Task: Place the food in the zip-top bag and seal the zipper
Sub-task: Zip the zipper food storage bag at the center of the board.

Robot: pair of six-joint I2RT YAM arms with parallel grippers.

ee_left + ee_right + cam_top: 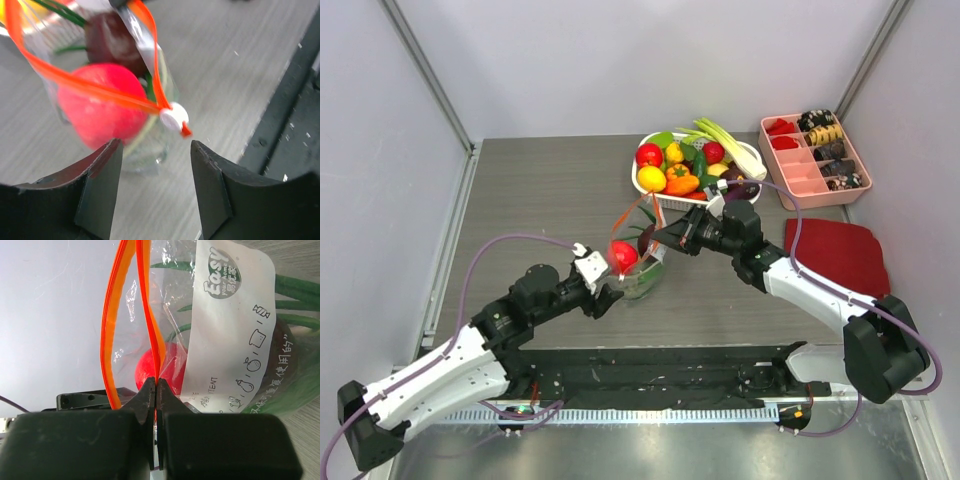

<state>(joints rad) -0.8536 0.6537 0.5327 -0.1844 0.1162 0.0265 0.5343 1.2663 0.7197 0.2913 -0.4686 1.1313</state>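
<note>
The zip-top bag [645, 275] stands upright just below the middle of the overhead view, on the grey table [540, 190], held between the two arms. Its zipper [106, 340] gapes in an orange loop at the top. The right gripper [156, 385] reaches in from the right, its fingers pressed tight together on one band of that orange strip, so the bag hangs from the pinch. In the right wrist view the white printed patch [232, 330] faces the camera, to the right of the pinch. A round red fruit [97, 112] sits inside the clear plastic at the left of the left wrist view, with a dark purple piece [110, 40] above it and green stalks alongside. The left gripper [156, 150] sits low at the bag's left side with its fingers apart and nothing between them. The white slider [174, 118] at the end of the zipper lies just beyond the fingertips, not touching them. Toward the top of the overhead view, a white basket [645, 185] holds more colourful produce. A pink divided tray [800, 185] lies at the upper right, and a dark red cloth [835, 250] lies below it.
</note>
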